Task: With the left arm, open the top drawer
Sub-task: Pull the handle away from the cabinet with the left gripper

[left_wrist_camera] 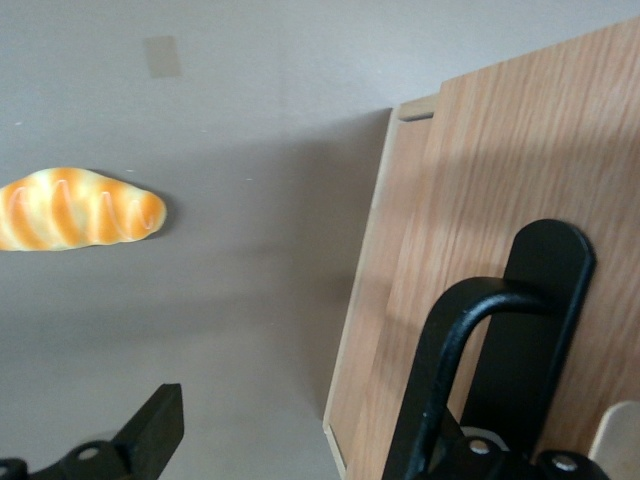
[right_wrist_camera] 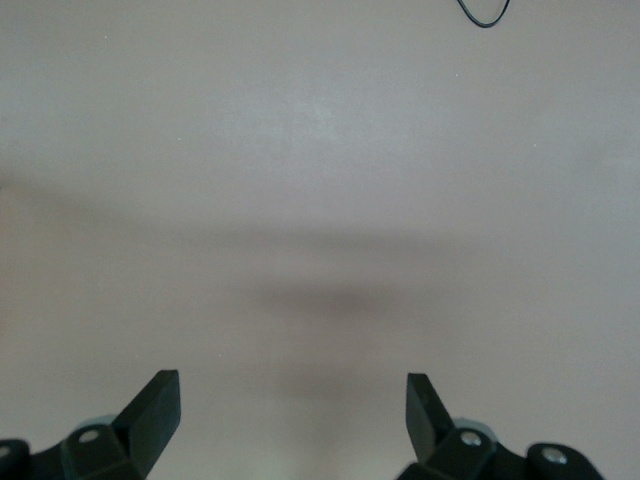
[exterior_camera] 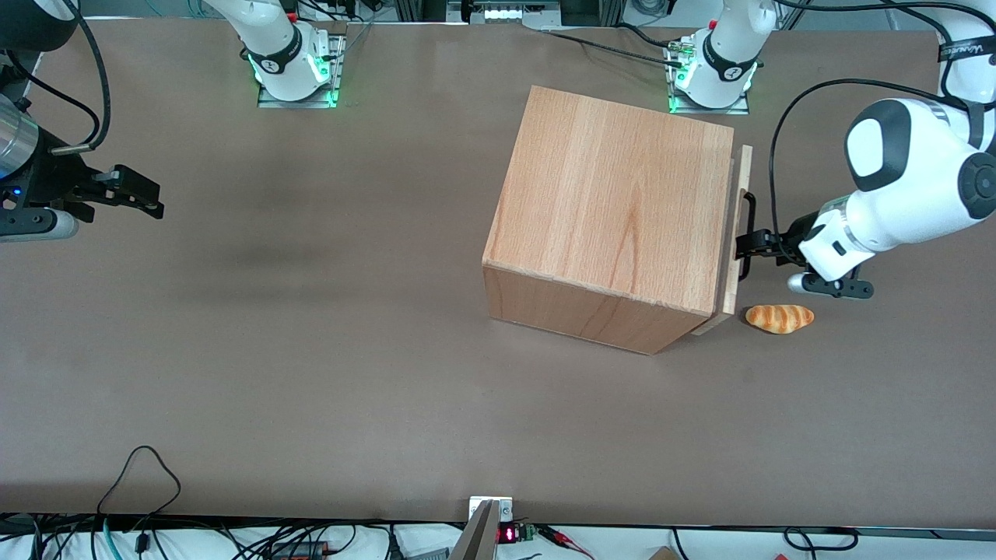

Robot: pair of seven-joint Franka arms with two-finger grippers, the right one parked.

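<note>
Here the gripper [exterior_camera: 745, 247] of the left arm [exterior_camera: 895, 194] is at the black bar handle [exterior_camera: 748, 233] of the top drawer [exterior_camera: 738, 233], with its fingers wide apart. One finger [left_wrist_camera: 150, 435] stands clear of the handle, so a pull now would probably slip. A sideways pull could drag the cabinet [exterior_camera: 615, 218] over the worktop [exterior_camera: 311, 350] toward the bread roll [exterior_camera: 780, 317] beside the drawer front.
</note>
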